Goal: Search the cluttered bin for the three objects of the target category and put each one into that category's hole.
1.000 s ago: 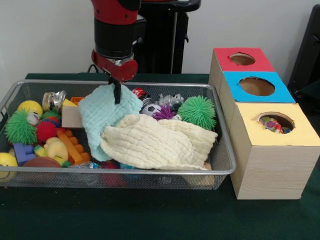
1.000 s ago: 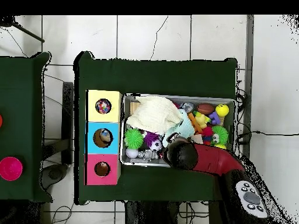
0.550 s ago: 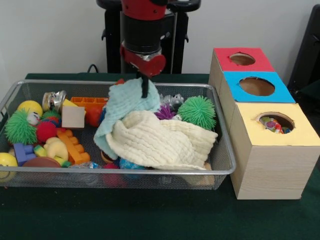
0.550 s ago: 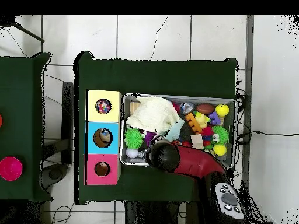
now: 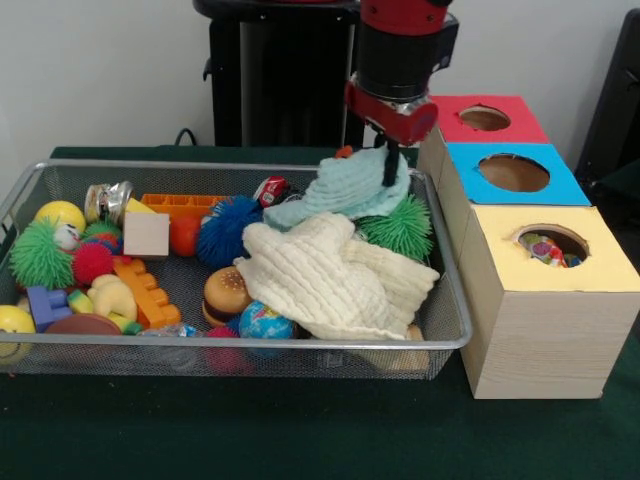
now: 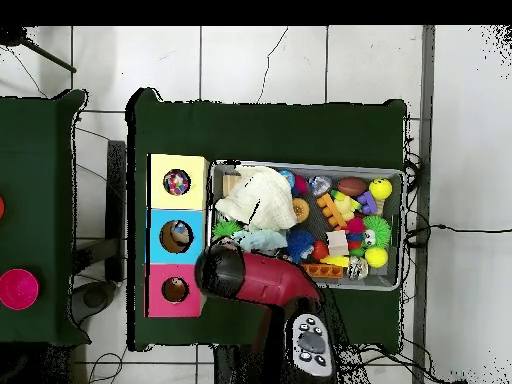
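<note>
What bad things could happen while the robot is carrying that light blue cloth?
The gripper pinches the light blue cloth by one small spot, so it might slip back over the toys. The cloth hangs onto the spiky green ball and could snag and drag it. It is also close to the wire mesh bin's edge beside the cardboard box with coloured holes, so it might drape over the rim.

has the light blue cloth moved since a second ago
Yes. In the front view the end effector has dragged the light blue cloth rightward across the wire bin, from its middle toward the sorting boxes, uncovering the blue spiky ball.
</note>
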Motion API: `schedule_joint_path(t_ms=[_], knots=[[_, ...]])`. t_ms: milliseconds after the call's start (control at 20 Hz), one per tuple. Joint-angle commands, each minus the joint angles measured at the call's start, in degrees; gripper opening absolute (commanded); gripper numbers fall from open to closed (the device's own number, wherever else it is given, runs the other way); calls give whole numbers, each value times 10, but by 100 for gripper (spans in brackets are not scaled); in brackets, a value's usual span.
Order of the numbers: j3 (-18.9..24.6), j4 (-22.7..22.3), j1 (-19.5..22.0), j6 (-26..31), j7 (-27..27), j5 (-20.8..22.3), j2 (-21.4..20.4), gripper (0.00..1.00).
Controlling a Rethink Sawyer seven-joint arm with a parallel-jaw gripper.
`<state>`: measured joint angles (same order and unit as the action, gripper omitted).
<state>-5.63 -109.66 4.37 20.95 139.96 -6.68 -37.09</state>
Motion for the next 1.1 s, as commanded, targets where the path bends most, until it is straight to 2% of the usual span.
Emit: schedule_joint_path(t_ms=[50, 150, 300, 600, 700, 800, 850, 1100], knots=[[-2, -16, -4, 5, 162, -86, 55, 0], [-6, -15, -12, -6, 158, -98, 64, 0], [-1, -24, -1, -41, 138, -102, 74, 0], [32, -28, 69, -117, 68, -60, 112, 0], [40, -26, 88, -127, 47, -43, 117, 0], [29, -16, 86, -121, 35, -33, 122, 0], [32, -16, 90, -119, 35, -31, 122, 100], [28, -16, 86, -110, 39, -30, 120, 100]])
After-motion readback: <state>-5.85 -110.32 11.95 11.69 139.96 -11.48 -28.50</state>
